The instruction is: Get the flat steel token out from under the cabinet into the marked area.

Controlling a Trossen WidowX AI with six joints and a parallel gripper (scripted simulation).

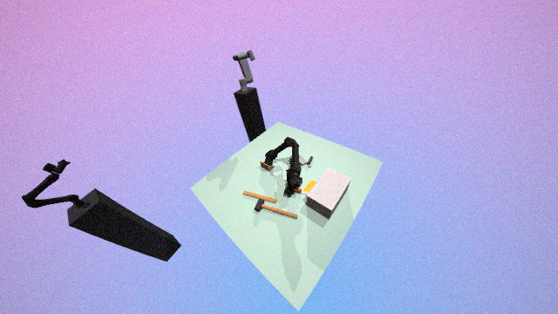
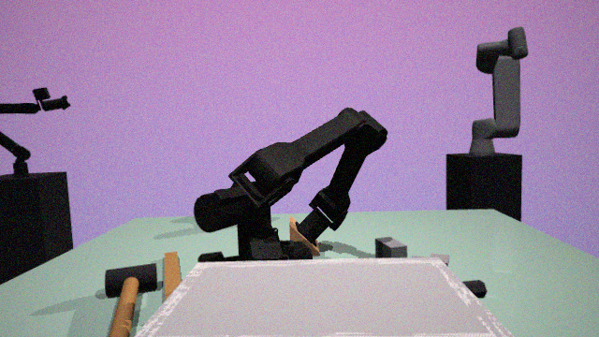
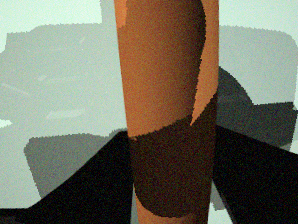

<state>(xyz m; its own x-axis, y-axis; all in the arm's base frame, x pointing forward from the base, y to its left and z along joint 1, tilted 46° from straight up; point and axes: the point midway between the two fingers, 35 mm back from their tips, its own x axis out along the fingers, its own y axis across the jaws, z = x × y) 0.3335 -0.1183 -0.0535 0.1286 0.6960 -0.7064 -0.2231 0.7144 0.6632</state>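
Observation:
The pale box-shaped cabinet (image 1: 329, 187) (image 2: 318, 300) stands on the table. The marked area is an orange patch (image 1: 309, 186) beside its front. The steel token cannot be made out in any view. My gripper (image 1: 292, 191) (image 3: 165, 136) is shut on the orange, round handle (image 1: 298, 190) (image 3: 162, 85) of a tool, low over the table in front of the cabinet. A thin pale part of this tool seems to reach from the handle towards the cabinet; its far end cannot be made out. The exterior view has the fingers largely hidden behind the cabinet's top.
A black-headed mallet (image 1: 280, 212) (image 2: 124, 304) and a flat orange stick (image 1: 260, 196) (image 2: 172, 273) lie on one side of the arm. A grey block (image 2: 390, 248) and a dark piece (image 1: 309, 161) (image 2: 475, 288) lie on the other side. Two other arms stand on black pedestals beyond the table (image 1: 301, 270).

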